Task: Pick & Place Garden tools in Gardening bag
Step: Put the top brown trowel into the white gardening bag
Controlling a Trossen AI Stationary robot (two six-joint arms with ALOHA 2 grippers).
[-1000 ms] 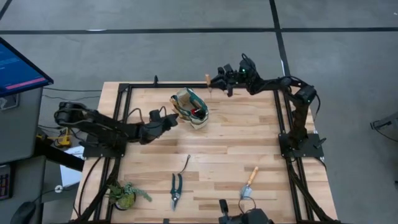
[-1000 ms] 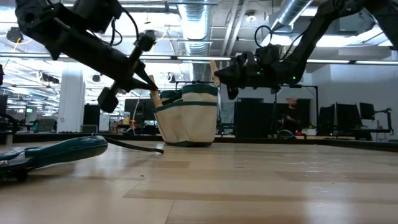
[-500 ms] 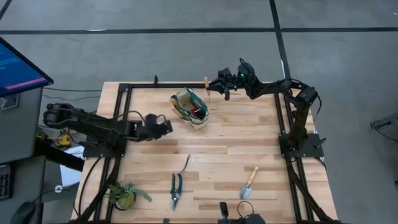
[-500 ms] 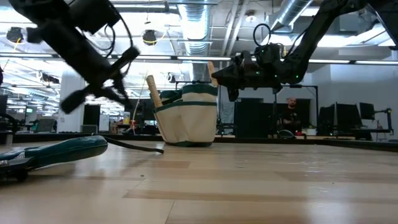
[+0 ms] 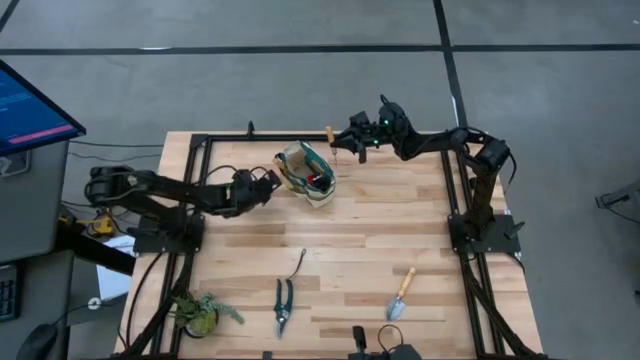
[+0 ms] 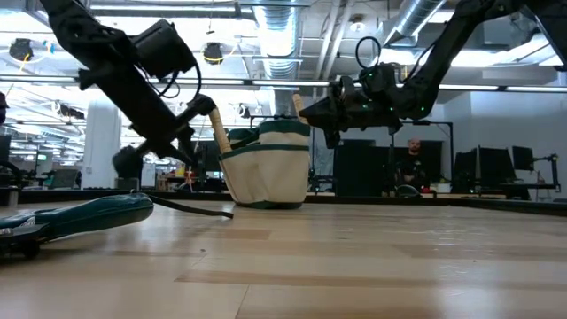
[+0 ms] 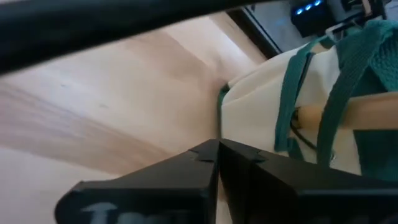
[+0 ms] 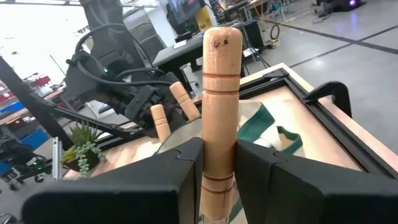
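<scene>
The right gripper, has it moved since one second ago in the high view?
Yes. The right gripper, shut on a wooden-handled tool, has shifted only very slightly at the table's far edge, near the gardening bag, which stayed put.

The gardening bag (image 5: 308, 172) is hiding the blades of its wooden-handled tools (image 8: 171, 109). The right gripper (image 8: 211, 165) is covering the held tool (image 8: 219, 93) below its handle.

Grey floor (image 5: 300, 25), exposed ceiling ducts (image 6: 416, 13)

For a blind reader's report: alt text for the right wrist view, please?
The right gripper clamps an upright wooden tool handle. Beyond it sits the cream gardening bag with two handles poking out, the left arm behind.
</scene>
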